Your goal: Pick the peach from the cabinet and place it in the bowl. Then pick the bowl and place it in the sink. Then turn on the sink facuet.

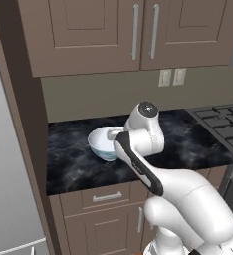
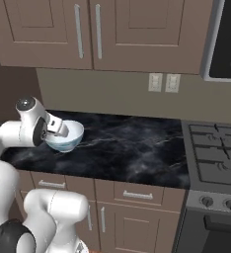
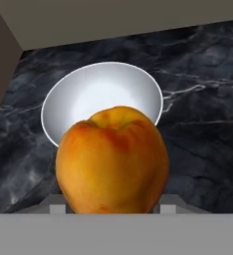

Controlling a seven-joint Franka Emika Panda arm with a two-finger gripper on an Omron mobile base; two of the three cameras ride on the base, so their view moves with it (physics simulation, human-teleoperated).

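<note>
A small round orange-red peach [image 3: 112, 162] was seen in the hand view between the fingers of the two-finger hand [image 3: 111, 208], which was clamped on it (only grey stubs of the fingers showed on either side of the fruit). Beyond the peach a round white bowl [image 3: 102, 97] with a faint pale-blue outside was seen standing upright on the black marbled stone surface [image 3: 198, 134], its pale inside facing up. In the left base view the bowl [image 1: 102, 143] was partly hidden by the white arm; in the right base view the hand [image 2: 61, 129] was held at the near rim of the bowl [image 2: 67, 138]. The bowl was placed near the left end of the surface [image 2: 132, 148], well apart from the dark gas stove [image 2: 218, 155]. Above, the greyish-brown wood cabinet doors [image 1: 83, 35] with long vertical grey bar handles [image 1: 135, 31] were shut.
</note>
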